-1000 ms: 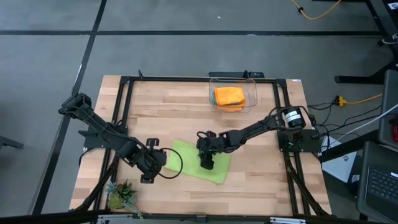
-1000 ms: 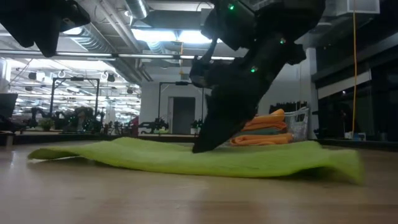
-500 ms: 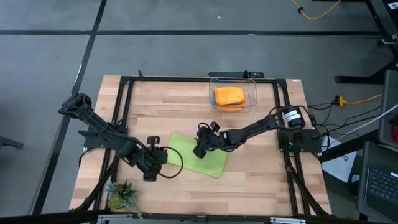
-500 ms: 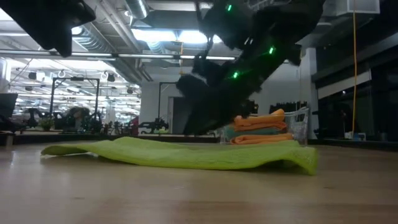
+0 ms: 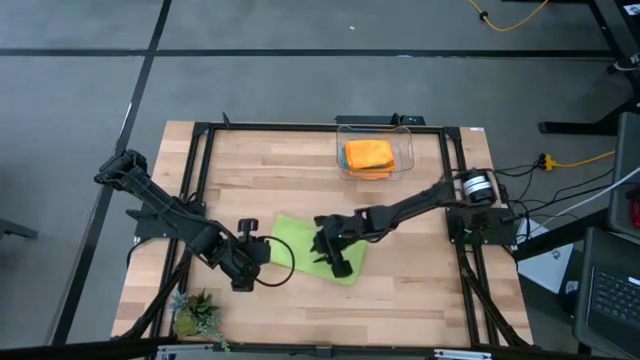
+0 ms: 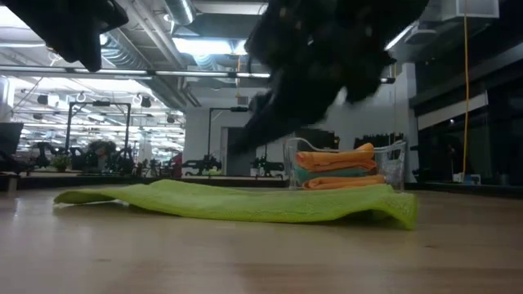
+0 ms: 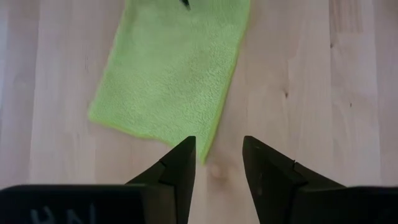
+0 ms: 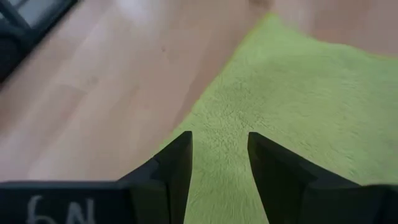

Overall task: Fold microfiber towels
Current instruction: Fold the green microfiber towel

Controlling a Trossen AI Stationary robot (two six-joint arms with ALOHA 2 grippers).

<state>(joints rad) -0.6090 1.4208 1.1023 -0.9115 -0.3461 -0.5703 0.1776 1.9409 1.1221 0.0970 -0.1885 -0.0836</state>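
Lime green towel lying in a broad rectangle near the middle of the table, likely one fold short of done. Orange and turquoise towels already stacked in the clear bin at the far edge. Right gripper poised above the green cloth, fingers parted, nothing pinched. Left gripper just beside the cloth's corner, fingers likewise parted and empty.

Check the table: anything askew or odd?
Nothing damaged or spilled. The lime green microfiber towel lies folded but skewed to the table's edges, one end slightly raised in the low view. The orange folded towels sit neatly in the clear plastic bin.
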